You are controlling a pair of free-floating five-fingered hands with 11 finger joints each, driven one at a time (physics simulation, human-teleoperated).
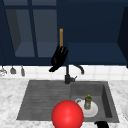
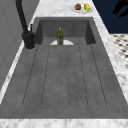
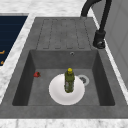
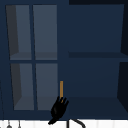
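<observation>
Left hand [image 1: 59, 59]: you see fingers straight, at the one brass cabinet handle [image 1: 61, 37].
Right hand [image 1: 102, 124]: cut off; state unclear.
Bottle [image 3: 69, 80]: one, on one plate [image 3: 56, 92].

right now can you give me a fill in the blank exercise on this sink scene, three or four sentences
1. The left hand is raised at the cabinet's vertical ____ handle, its fingers straight.
2. The green bottle stands upright on a ____ plate in the sink basin.
3. The black faucet stands at the ____ edge of the sink.
4. The right hand shows at the ____ edge of the front view.

Missing words: orange; white; back; bottom
</observation>
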